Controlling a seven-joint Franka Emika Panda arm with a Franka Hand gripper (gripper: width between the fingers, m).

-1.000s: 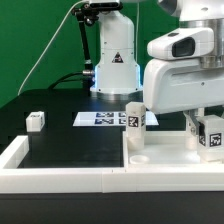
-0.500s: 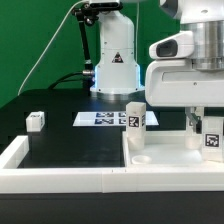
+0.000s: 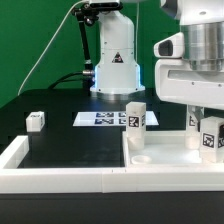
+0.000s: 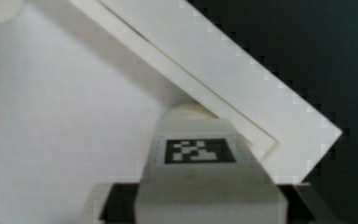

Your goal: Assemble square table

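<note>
Presently the gripper [image 3: 204,126] is closed partway round a tagged white leg [image 4: 201,160], gripping it upright at the right side of the square tabletop [image 3: 170,158]; whether the leg touches the tabletop cannot be told. That tabletop lies against the border wall [image 3: 60,180] on the exterior view's right. A second leg [image 3: 135,117] stands at its rear left corner, and a third leg [image 3: 36,121] sits well apart on the black table [image 3: 70,145], left of the marker board [image 3: 100,119].

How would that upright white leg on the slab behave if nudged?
The upright leg looks like solid plastic, so probably stiff and light. Standing on end at a corner of the square slab, taller than wide, it might tip if pushed high, unless already fastened there.
</note>
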